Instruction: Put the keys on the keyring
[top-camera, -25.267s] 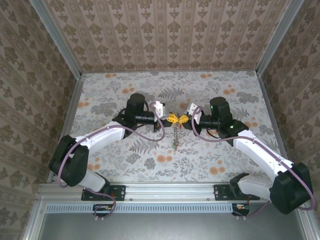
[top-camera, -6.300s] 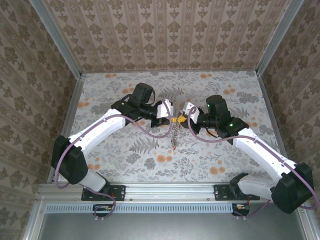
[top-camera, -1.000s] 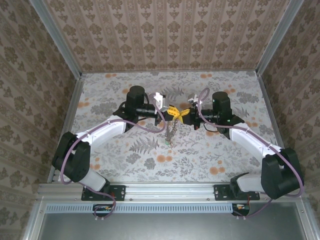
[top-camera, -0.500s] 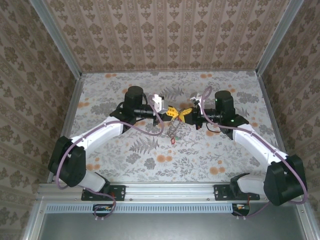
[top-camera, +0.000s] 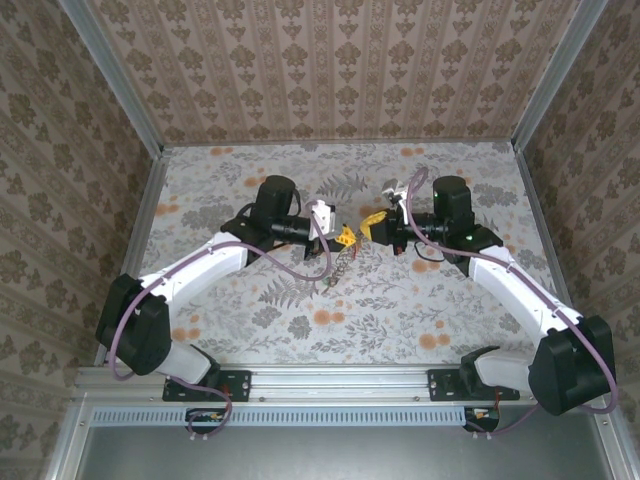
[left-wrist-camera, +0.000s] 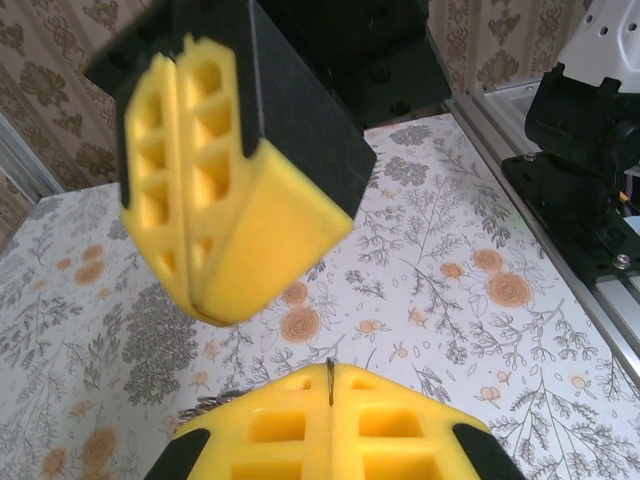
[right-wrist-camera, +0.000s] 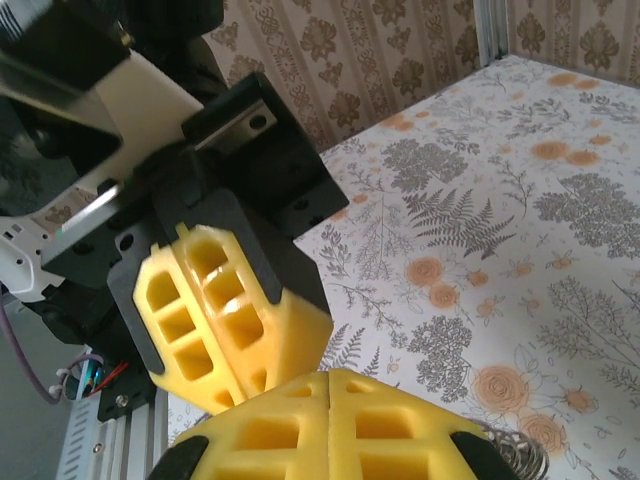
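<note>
As overhead shows, keyring (top-camera: 338, 268) hanging, full length

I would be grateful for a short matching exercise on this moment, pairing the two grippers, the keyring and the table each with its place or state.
Things:
1. left gripper
2. right gripper
3. keyring
4. table

Descriptions:
a. covered in a floral print
b. shut, on the left in the top view, with a chain hanging from its yellow fingertips
c. dangles as a silvery chain towards the tabletop
d. shut, on the right in the top view, its yellow fingertips pointing at the other gripper

Pairs: 1-b, 2-d, 3-c, 4-a
</note>
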